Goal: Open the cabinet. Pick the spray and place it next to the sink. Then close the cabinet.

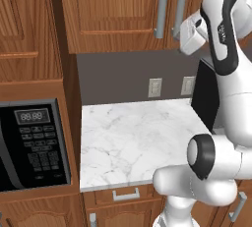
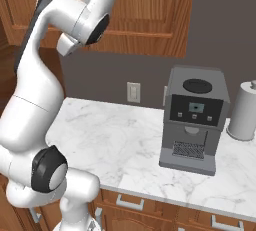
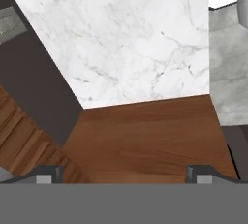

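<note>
Wooden cabinet (image 1: 118, 12) shows two grey handles (image 1: 162, 6), doors shut.

"88:88" on the microwave (image 1: 30, 145) display; keypad and coffee machine (image 2: 194, 119) screen illegible.

Light: even, bright, no glare
Shadows: faint
Sharpness: soft rendered edges, counter (image 1: 133, 142) veins slightly blurred
Distortion: none seen

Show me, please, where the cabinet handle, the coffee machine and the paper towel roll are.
cabinet handle (image 1: 161, 6), left base view, middle of the grey vertical bar.
coffee machine (image 2: 194, 107), right base view, its dark front panel.
paper towel roll (image 2: 245, 112), right base view, its side.
</note>
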You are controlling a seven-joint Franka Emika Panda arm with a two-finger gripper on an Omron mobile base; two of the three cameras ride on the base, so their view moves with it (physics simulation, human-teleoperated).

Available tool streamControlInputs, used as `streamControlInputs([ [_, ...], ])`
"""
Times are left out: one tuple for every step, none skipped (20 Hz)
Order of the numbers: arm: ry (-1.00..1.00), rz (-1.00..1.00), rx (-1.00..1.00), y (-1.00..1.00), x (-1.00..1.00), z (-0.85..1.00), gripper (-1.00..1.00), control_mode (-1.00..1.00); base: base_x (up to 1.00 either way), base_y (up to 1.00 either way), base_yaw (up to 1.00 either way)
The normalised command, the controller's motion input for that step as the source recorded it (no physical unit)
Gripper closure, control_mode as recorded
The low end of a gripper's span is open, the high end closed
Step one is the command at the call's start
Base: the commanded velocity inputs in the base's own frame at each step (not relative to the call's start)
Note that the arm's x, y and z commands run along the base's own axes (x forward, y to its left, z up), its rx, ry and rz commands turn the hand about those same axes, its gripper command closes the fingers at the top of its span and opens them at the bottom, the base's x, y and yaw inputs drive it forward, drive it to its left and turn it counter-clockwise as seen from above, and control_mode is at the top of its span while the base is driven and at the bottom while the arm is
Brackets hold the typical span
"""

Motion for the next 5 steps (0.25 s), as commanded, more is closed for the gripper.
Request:
streamControlInputs([
  [0.00,0.00,0.12,0.14,0.94,-0.15,-1.00,-1.00,0.00,0.00,0.00],
  [0.00,0.00,0.11,0.13,0.93,-0.17,-1.00,-1.00,0.00,0.00,0.00],
  [0.00,0.00,0.09,0.13,0.84,-0.21,-1.00,-1.00,0.00,0.00,0.00],
  [0.00,0.00,0.03,0.17,0.60,-0.24,-1.00,-1.00,0.00,0.00,0.00],
  [0.00,0.00,0.01,0.21,0.44,-0.26,-1.00,-1.00,0.00,0.00,0.00],
])
